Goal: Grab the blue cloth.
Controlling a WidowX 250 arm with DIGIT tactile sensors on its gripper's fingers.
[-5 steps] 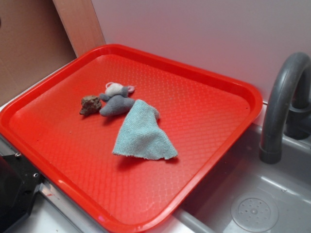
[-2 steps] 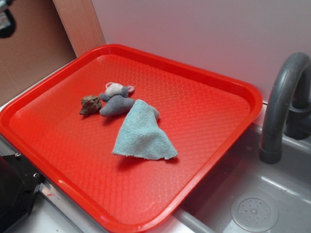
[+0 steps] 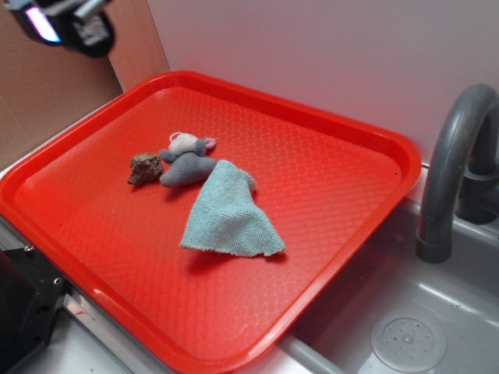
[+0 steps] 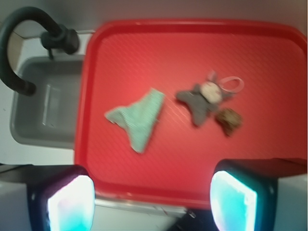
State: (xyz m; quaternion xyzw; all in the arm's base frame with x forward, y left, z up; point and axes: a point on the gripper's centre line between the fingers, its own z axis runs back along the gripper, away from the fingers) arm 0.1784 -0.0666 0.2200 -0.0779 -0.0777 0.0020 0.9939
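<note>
The blue cloth (image 3: 228, 213) lies flat on the red tray (image 3: 335, 187), near its middle; it is pale teal and roughly triangular. In the wrist view the blue cloth (image 4: 137, 118) shows well ahead of the jaws. My gripper (image 3: 66, 22) is high at the top left corner of the exterior view, far from the cloth and partly cut off. In the wrist view my gripper (image 4: 151, 204) is open and empty, its two pads wide apart over the tray's near rim (image 4: 144, 195).
A grey-blue and white plush toy (image 3: 187, 162) and a brown rock-like lump (image 3: 144, 168) lie just left of the cloth. A grey sink (image 3: 405, 327) with a curved faucet (image 3: 452, 164) is on the right. A white wall stands behind.
My gripper has come into the exterior view at the top left, moving right and down. The cloth, toy and lump have not moved.
</note>
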